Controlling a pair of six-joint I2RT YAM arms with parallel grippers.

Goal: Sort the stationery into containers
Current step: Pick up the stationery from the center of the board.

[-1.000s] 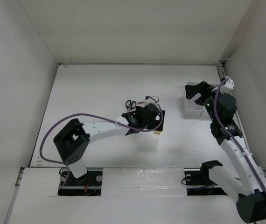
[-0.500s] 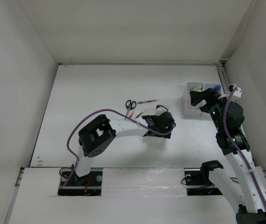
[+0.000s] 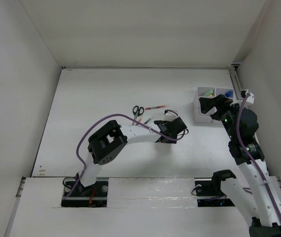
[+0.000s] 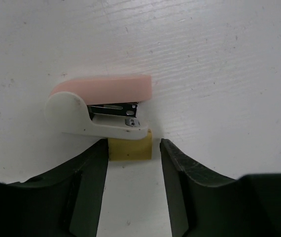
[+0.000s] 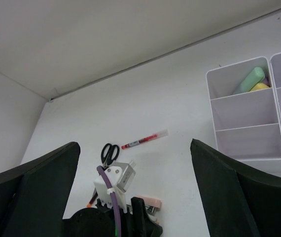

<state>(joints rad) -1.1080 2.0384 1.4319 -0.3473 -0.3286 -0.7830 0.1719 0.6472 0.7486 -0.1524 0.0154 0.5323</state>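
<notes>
A small yellowish block (image 4: 129, 149) lies on the table between the fingertips of my left gripper (image 4: 133, 145). The left finger (image 4: 88, 173) touches the block and a thin gap remains at the right finger (image 4: 180, 173). A pink-and-white mini stapler (image 4: 101, 103) rests against the block's far side. From above, the left gripper (image 3: 172, 129) is low at mid-table. Black-handled scissors (image 3: 138, 110) and a thin red pen (image 3: 155, 106) lie just beyond it. My right gripper (image 3: 213, 106) hovers wide open and holds nothing, at the white organizer box (image 3: 202, 118), which holds a light green marker (image 5: 248, 80).
Another pen (image 3: 147, 120) lies partly under the left arm. A yellow item (image 5: 260, 86) sits beside the green marker and something blue (image 3: 228, 92) shows in the neighbouring compartment. White walls close in the table at the back and both sides.
The left arm has reached right and down to the yellow block, and its jaws have narrowed around it. The right gripper shifted only slightly at the organizer box and stays open.
</notes>
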